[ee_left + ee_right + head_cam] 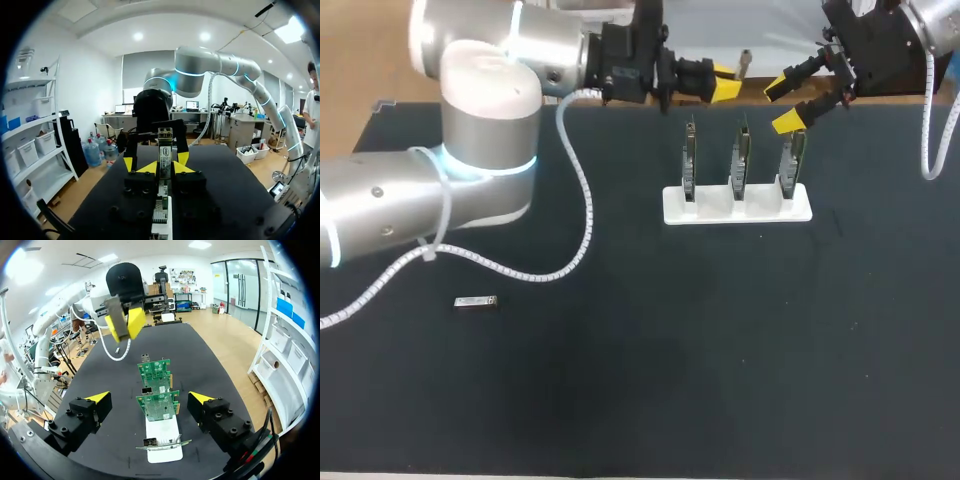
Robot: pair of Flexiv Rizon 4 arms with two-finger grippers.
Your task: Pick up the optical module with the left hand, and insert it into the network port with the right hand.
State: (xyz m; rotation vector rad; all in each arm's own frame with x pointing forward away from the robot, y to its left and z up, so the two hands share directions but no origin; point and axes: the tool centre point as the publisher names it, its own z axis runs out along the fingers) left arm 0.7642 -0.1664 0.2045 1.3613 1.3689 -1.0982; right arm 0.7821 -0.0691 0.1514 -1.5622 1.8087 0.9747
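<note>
Silver and small, the optical module (477, 301) lies flat on the black table (650, 400), in its near left part. Its long axis runs side to side across the table, and nothing touches it. A white coiled cable (582, 190) curves past just beyond it, and my left arm's elbow hangs above that area.

My left gripper (725, 88) is well away from the module, up at the far edge. Its yellow tips are drawn close with a narrow gap and hold another optical module. To reach the module it would have to come back toward me and to my left, I judge.

Near it, a white stand (737, 208) holds three upright network cards (741, 158). My right gripper (792, 100) hangs over the right-hand card, fingers spread wide and empty, much farther from the module.
</note>
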